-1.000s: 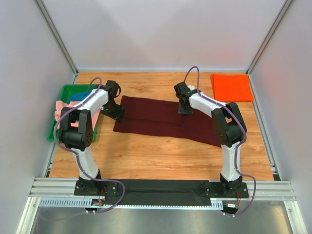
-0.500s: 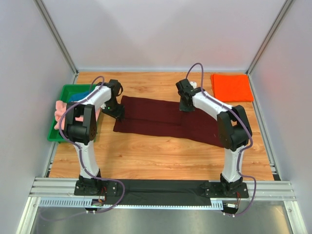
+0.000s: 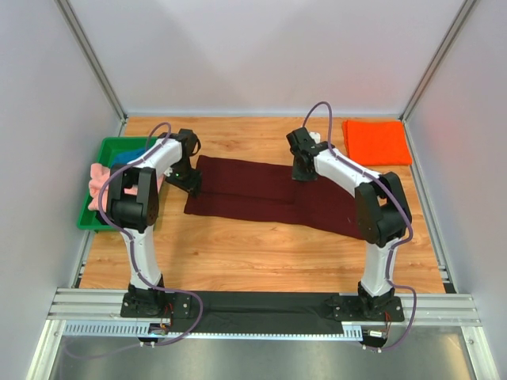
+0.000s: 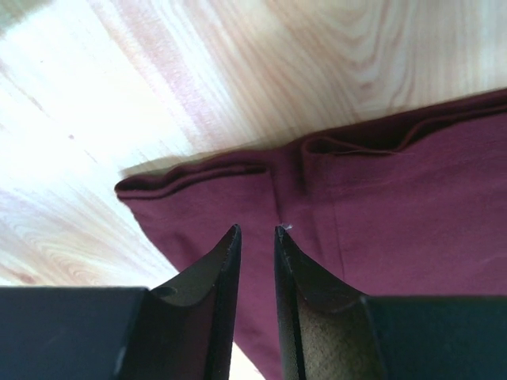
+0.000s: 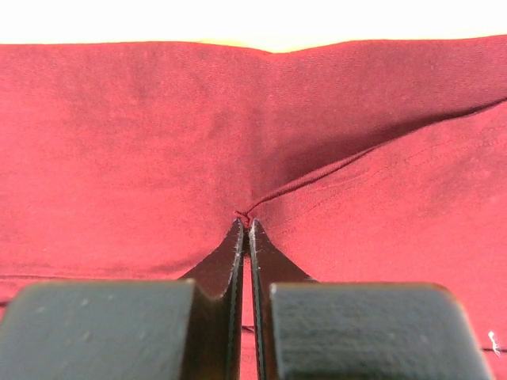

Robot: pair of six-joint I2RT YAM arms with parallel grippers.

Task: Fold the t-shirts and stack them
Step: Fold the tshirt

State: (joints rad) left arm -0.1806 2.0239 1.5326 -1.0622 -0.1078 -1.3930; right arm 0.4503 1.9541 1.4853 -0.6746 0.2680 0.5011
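While the right gripper pinches a fold of the maroon shirt, flat on the table, the left gripper hangs narrowly parted over its left edge, probably to grip there.

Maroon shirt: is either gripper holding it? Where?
Right gripper pinches the maroon shirt at a hem fold by its far edge. Left gripper: jaws slightly apart over the left end, no hold seen.

Matt maroon cloth shirt on smooth grained wooden table; glossy green plastic tray.
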